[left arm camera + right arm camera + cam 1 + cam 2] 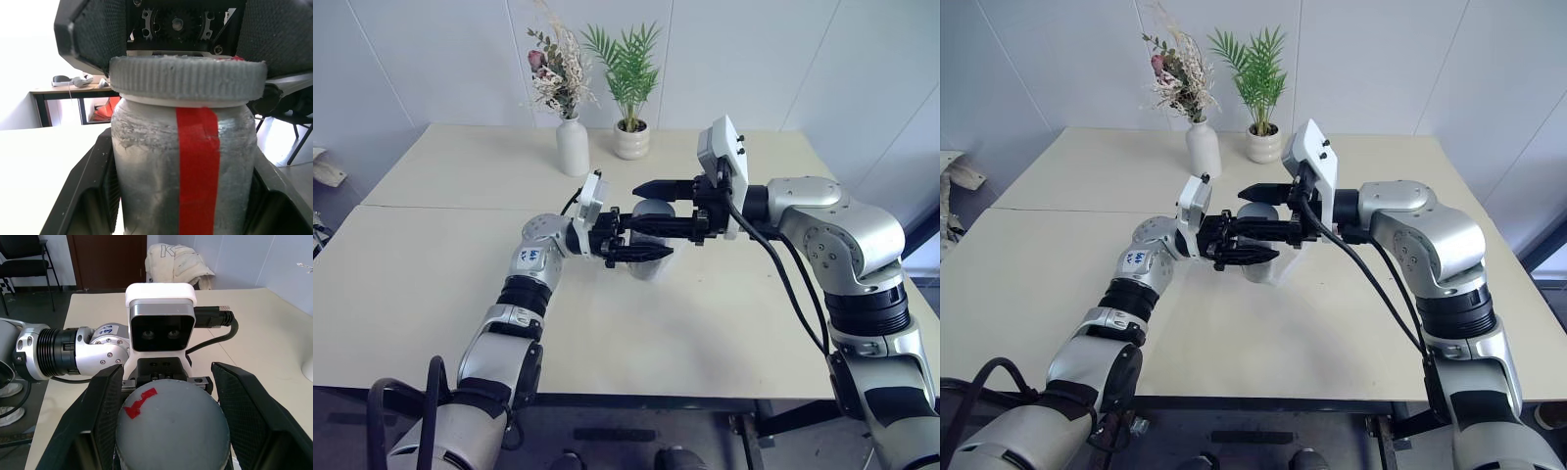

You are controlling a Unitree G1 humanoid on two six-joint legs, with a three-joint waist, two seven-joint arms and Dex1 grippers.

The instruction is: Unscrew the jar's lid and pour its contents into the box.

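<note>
Above the middle of a pale cream table [431, 294], two robot arms meet over a small clear jar [183, 171] with a red label strip. The left gripper [641, 245] is clamped on the jar's body, holding it in the air, while the right gripper [656, 206] is closed on the grey ribbed lid [172, 423], a small red mark showing on the lid's top. The lid sits on the jar's neck with a thin white ring showing beneath it; whether the thread has begun to loosen cannot be told. A pale, see-through shape on the table directly under the jar may be the box, though the arms hide most of it. The jar's contents cannot be made out through the cloudy wall.

The likely trouble from here: if the left grip is too light, the jar may spin with the lid instead of unscrewing, or slip out and drop onto the table. A lid pulled off at a tilt could tip the jar and spill the piece outside the box.

Toward the far edge stand a white vase [573, 147] of dried flowers and a small potted palm [630, 139], against plain white walls.
</note>
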